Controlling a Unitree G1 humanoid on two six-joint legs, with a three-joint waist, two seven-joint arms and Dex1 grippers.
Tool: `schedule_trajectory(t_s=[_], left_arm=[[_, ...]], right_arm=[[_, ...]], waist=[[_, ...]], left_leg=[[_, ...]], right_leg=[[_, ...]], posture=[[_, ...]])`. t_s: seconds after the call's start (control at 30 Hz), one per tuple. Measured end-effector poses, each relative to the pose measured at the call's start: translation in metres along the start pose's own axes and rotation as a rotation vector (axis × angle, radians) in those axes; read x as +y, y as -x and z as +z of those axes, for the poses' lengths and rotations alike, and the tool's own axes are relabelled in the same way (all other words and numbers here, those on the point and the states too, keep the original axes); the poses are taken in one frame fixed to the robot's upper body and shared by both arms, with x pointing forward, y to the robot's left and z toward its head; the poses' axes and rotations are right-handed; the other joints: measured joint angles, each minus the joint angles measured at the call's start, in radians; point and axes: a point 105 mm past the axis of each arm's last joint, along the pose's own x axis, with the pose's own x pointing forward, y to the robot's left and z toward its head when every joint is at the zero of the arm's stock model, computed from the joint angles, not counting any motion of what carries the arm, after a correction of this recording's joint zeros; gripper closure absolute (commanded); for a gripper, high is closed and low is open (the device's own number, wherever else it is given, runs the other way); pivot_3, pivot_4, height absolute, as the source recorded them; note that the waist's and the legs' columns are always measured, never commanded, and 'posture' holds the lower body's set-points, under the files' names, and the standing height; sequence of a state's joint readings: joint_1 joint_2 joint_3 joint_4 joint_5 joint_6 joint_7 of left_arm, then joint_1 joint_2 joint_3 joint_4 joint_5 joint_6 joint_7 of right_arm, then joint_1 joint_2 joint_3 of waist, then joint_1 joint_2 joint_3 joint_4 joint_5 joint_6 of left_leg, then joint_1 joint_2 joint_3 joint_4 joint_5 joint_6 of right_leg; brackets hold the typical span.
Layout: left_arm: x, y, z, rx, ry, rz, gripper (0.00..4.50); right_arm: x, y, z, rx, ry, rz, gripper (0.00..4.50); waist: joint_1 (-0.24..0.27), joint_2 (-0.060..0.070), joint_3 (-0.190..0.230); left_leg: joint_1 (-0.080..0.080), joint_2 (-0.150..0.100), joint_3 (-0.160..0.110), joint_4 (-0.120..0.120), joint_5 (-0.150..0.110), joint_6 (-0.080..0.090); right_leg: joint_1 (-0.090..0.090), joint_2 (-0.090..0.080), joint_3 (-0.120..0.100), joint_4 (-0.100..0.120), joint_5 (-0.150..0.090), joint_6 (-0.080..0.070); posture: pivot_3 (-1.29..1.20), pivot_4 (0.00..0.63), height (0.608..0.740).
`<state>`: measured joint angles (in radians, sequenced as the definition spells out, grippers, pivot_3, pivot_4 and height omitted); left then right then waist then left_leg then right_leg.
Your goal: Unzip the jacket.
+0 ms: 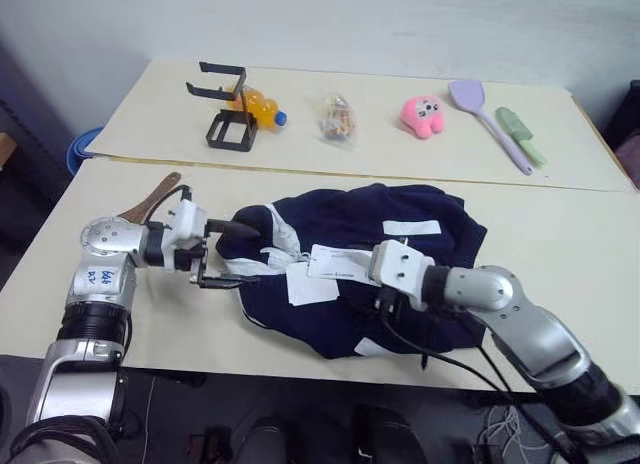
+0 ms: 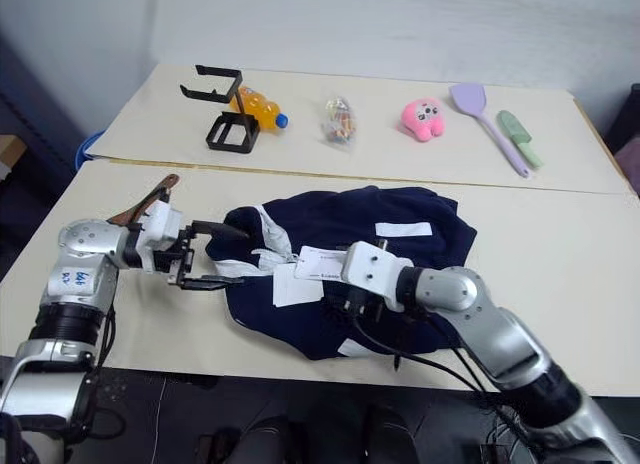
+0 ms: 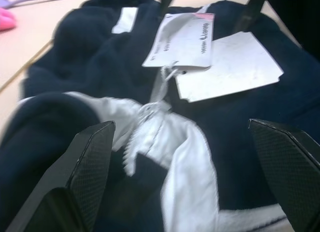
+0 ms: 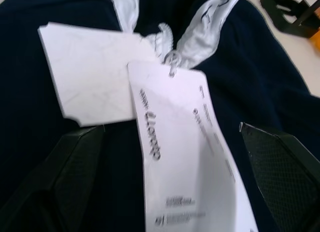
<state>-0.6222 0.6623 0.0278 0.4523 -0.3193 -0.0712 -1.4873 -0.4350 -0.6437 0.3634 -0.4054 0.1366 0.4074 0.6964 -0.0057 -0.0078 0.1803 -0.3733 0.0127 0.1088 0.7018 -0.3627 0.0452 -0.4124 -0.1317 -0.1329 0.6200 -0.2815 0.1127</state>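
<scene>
In the head view, the soft navy blue fabric jacket (image 1: 350, 274) with white collar lining is lying crumpled in the middle of the near cream desk (image 1: 560, 284), two white paper tags (image 1: 325, 269) resting on its front. The left claw (image 1: 238, 254) is sitting at the jacket's 9 o'clock edge by the collar, its two black fingers standing apart and gripping nothing. The right claw (image 1: 385, 299) is hovering over the jacket's middle, just at 3 o'clock of the tags.

On the far desk, six things are lying in a row: one black wire holder (image 1: 228, 114) with one orange bottle (image 1: 258, 109) lying behind it, one clear packet, one pink plush toy (image 1: 423, 115), one lilac spatula (image 1: 487, 119) and one green brush.

In the left wrist view, the left claw's fingers (image 3: 85, 177) are spreading wide before the white collar (image 3: 170, 142) and both tags.

In the right wrist view, the right claw's fingers (image 4: 280, 167) are standing wide apart, flanking the printed tag (image 4: 180, 152).
</scene>
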Motion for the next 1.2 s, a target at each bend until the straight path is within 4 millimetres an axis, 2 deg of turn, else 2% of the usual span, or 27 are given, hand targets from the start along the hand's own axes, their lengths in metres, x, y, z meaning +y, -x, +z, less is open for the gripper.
schedule_trajectory(t_s=[0.27,0.37,0.57,0.63,0.7,0.77,0.97,1.2], left_arm=[[0.001,-0.009,0.003,-0.018,-0.013,0.016,0.03],[0.006,-0.015,0.002,-0.024,-0.014,0.030,0.00],[0.018,-0.043,-0.002,-0.001,-0.065,-0.005,0.00],[0.023,-0.048,-0.002,0.006,-0.075,-0.004,0.00],[0.026,-0.048,-0.003,0.024,-0.085,-0.007,0.00],[0.028,-0.048,-0.007,0.039,-0.087,-0.006,0.00],[0.034,-0.051,-0.015,0.049,-0.082,0.015,0.00],[0.035,-0.075,-0.028,0.067,-0.057,0.044,0.00]], right_arm=[[-0.006,-0.022,-0.004,-0.009,0.077,0.002,0.00],[-0.004,-0.030,-0.006,-0.026,0.100,0.029,0.54],[0.001,-0.037,-0.007,-0.066,0.103,0.065,2.59],[-0.001,-0.035,-0.007,-0.071,0.097,0.062,3.36],[-0.004,-0.031,-0.008,-0.076,0.081,0.049,3.78],[-0.008,-0.026,-0.010,-0.075,0.061,0.029,4.45],[-0.025,-0.008,-0.013,-0.073,-0.011,-0.086,4.45],[-0.034,0.008,-0.015,-0.062,-0.039,-0.172,4.45]], waist=[[0.004,0.000,0.000],[0.002,0.000,0.000],[0.003,0.000,0.000],[0.002,0.000,0.000],[0.002,0.000,0.000],[0.002,0.000,0.000],[0.004,0.000,0.000],[0.004,0.000,0.000]], left_leg=[[0.000,0.000,0.000,0.000,0.000,0.000],[0.000,-0.001,0.000,0.000,0.000,0.000],[0.000,-0.001,0.000,0.000,0.000,0.000],[0.000,-0.001,0.000,0.000,0.000,0.000],[0.000,-0.001,0.000,0.000,0.000,0.000],[0.000,-0.001,0.000,0.000,0.000,0.000],[0.000,-0.001,0.000,0.000,0.000,0.000],[0.000,-0.001,-0.001,0.000,0.000,0.000]], right_leg=[[0.000,-0.001,0.000,0.000,0.000,0.000],[0.000,0.000,0.000,0.000,0.000,0.000],[0.000,0.000,-0.001,0.000,0.000,0.000],[0.000,0.000,-0.001,0.000,0.000,0.000],[0.000,0.000,-0.001,0.000,0.000,0.000],[0.000,0.000,-0.001,0.000,0.000,0.000],[0.000,-0.001,-0.001,0.000,0.000,0.000],[0.000,-0.001,-0.001,0.000,0.000,0.000]], posture=[[0.00,0.150,0.740],[0.00,0.150,0.740],[0.00,0.150,0.740],[0.00,0.150,0.740],[0.00,0.150,0.740],[0.00,0.150,0.740],[0.00,0.150,0.740],[0.00,0.150,0.740]])
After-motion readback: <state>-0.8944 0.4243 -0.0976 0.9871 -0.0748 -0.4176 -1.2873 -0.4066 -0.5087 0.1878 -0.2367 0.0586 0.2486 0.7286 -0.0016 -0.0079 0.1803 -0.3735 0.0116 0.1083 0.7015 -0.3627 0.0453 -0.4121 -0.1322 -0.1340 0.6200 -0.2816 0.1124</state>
